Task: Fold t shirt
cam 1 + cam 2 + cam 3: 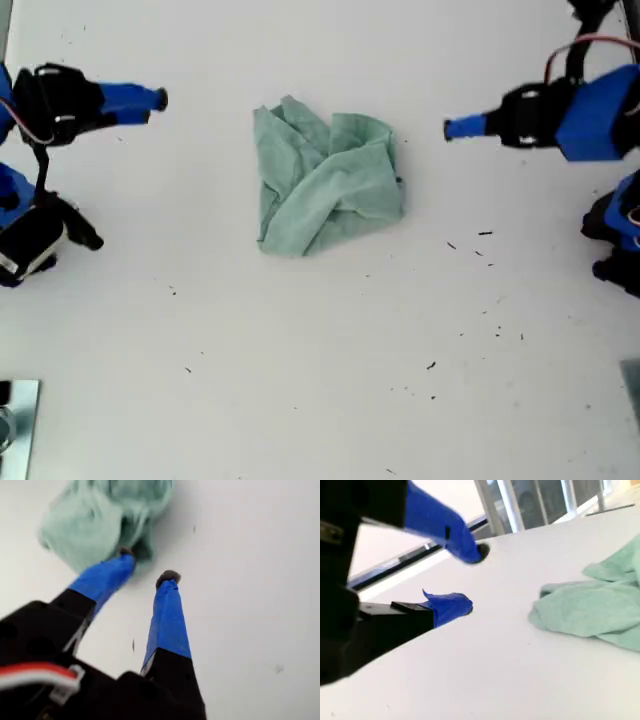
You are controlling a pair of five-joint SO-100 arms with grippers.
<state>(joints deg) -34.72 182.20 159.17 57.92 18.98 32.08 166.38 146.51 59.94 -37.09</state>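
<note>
The pale sage-green t shirt (325,185) lies crumpled in a heap on the white table (300,380), mid-table, with folds overlapping. My first gripper (452,128) hovers at the exterior view's right and points at the shirt across a gap. In the first wrist view my first gripper (146,566) is open, holds nothing, and sits just short of the t shirt (95,520). My second gripper (160,98) is at the exterior view's left, farther from the cloth. Its blue jaws stand apart and empty in the second wrist view (467,580), off to the side of the t shirt (595,607).
Small dark specks (468,243) dot the table towards the exterior view's lower right. A metallic object (15,425) sits at that view's lower left corner. Both arm bases (30,235) (615,240) stand at the sides. Window frames (520,505) rise beyond the table edge.
</note>
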